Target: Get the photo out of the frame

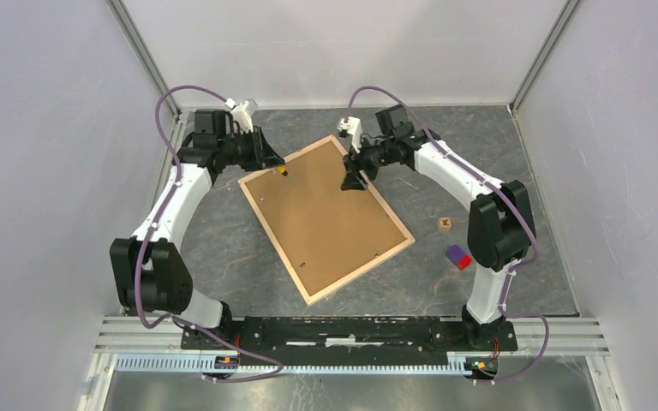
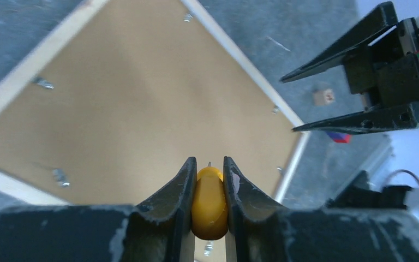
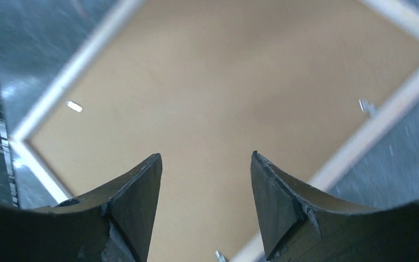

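Pale, matt wood edges the frame (image 1: 361, 271); fibreboard back (image 1: 326, 218) smooth matt brown; clips (image 2: 60, 176) shiny metal; surface (image 1: 248, 248) mottled grey.

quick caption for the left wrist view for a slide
Left gripper clamps a yellow tool over the face-down frame; the right gripper hangs open nearby.

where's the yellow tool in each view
top external: yellow tool upper middle, held by the left hand near the frame's far-left edge
left wrist: bottom centre, clamped in that hand
right wrist: not in it
shared landmark: the frame's brown back, in all three
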`<state>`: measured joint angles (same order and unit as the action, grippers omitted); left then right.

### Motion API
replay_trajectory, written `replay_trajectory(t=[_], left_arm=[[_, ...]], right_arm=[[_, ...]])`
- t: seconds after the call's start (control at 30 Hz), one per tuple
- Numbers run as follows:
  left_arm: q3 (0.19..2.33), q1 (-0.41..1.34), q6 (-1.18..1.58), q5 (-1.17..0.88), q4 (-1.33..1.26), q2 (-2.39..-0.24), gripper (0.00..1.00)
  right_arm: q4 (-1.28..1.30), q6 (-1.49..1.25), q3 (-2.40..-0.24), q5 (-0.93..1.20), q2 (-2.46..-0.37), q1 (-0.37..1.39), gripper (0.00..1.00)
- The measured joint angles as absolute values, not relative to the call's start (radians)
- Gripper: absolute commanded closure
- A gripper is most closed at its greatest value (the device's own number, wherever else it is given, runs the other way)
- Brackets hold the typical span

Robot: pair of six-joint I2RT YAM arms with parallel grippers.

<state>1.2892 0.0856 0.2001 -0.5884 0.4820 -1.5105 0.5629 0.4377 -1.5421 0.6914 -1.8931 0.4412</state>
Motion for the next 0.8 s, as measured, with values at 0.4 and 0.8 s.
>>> replay_trajectory(t=[0.4, 0.8], left_arm=[[1.103, 0.088, 0.562, -0.8, 0.269, -1.414, 0.98], [1.057, 0.088, 0.649, -0.853, 0.2, -1.369, 0.61]], right_arm=[[0.372, 0.251, -1.565, 0.91, -1.875, 0.639, 0.4], [0.327, 0.189, -1.588, 0.855, -1.896, 0.648, 1.0]])
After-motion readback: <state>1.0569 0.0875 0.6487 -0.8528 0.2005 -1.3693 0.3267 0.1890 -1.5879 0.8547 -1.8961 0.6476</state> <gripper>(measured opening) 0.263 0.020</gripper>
